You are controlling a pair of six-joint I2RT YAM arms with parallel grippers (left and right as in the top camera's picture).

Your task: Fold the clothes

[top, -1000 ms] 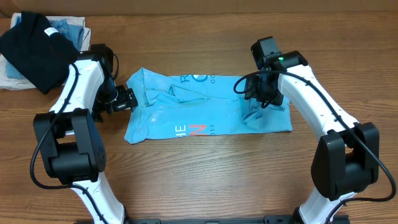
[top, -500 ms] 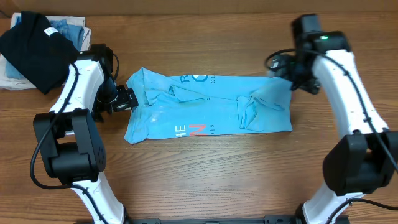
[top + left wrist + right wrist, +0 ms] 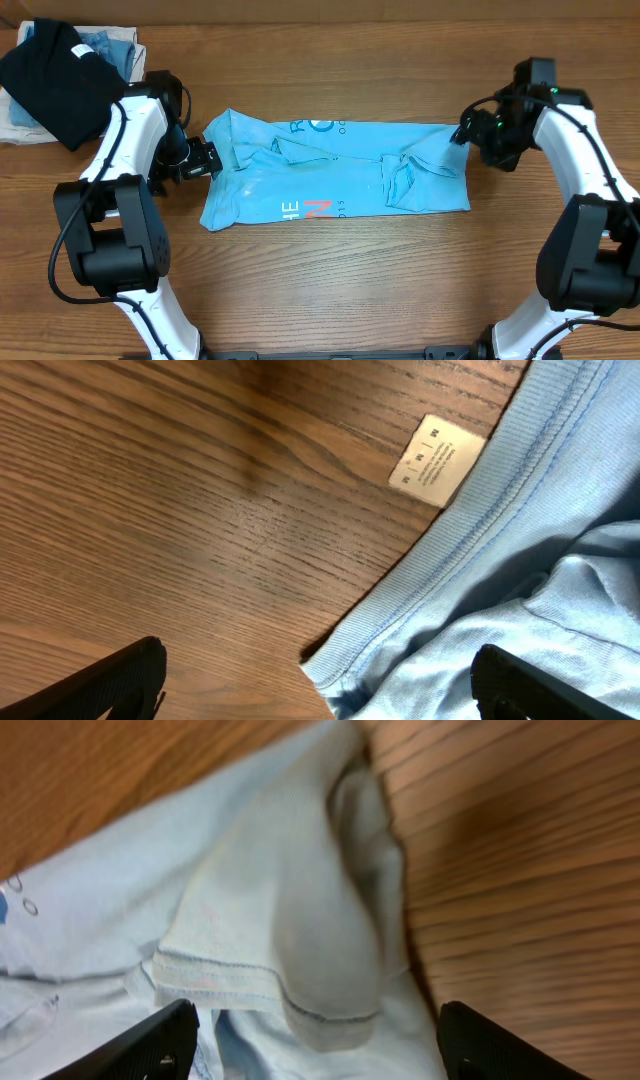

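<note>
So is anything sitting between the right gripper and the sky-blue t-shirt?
Nothing visible does. The right gripper is open at the t-shirt's right end, and its wrist view shows only the shirt's cloth directly ahead of it.

T-shirt [image 3: 330,170] at table [image 3: 330,280] centre — folded pile [image 3: 55,75] far left.

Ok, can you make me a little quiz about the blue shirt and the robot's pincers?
1. True or false: the t-shirt hangs in the air.
2. Fill in: the folded shirt on top of the pile at the back left is ____ in colour.
3. Pick one: the left pincer and right pincer are A) both open at the t-shirt's ends, B) both shut, C) both holding cups.

Key: 1 false, it lies spread on the table. 2 black. 3 A.
</note>
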